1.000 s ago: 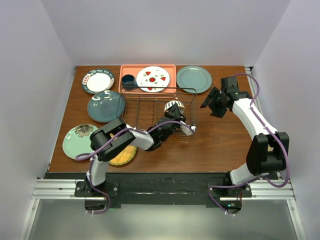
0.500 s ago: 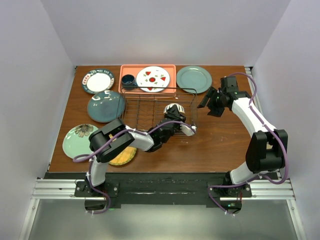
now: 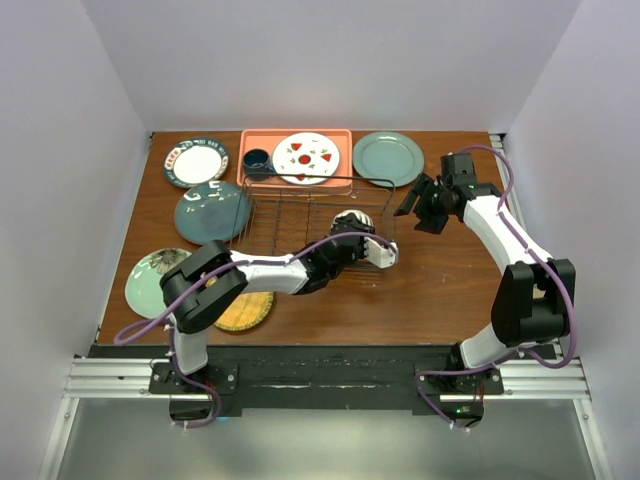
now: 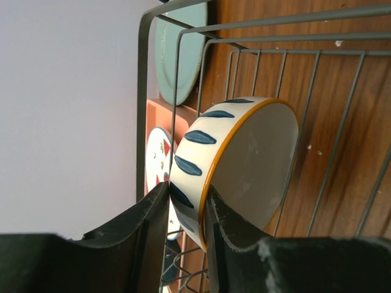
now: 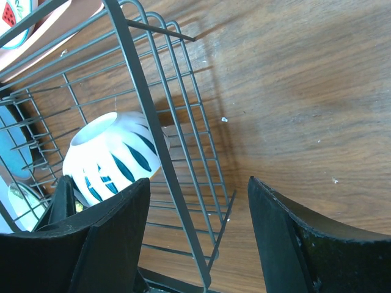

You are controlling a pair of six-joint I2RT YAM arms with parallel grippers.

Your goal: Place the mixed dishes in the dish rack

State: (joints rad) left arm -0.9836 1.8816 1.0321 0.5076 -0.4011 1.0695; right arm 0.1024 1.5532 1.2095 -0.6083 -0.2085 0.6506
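Observation:
My left gripper [image 3: 352,236] is opening around the rim of a small cream bowl [image 3: 353,221] with blue leaf marks and an orange edge. The bowl is tipped on its side inside the dark wire dish rack [image 3: 262,215], near the rack's right end. In the left wrist view one finger is outside the bowl [image 4: 238,159] and one inside. My right gripper [image 3: 418,205] is open and empty just right of the rack; its view shows the bowl [image 5: 113,155] through the rack wires [image 5: 140,91]. Dark teal [image 3: 212,212], flower-marked green [image 3: 150,282], yellow woven [image 3: 248,312] and green-rimmed white [image 3: 196,162] plates lie left of the rack.
A salmon-pink tray [image 3: 345,140] behind the rack holds a fruit-marked white plate [image 3: 305,157] and a dark cup [image 3: 257,160]. A plain grey-green plate [image 3: 388,158] lies at the back right. Grey walls enclose the table on three sides.
My left arm has stretched further out, carrying the bowl slightly right and nearer inside the rack. My right gripper shifted a little left toward the rack and then held still.

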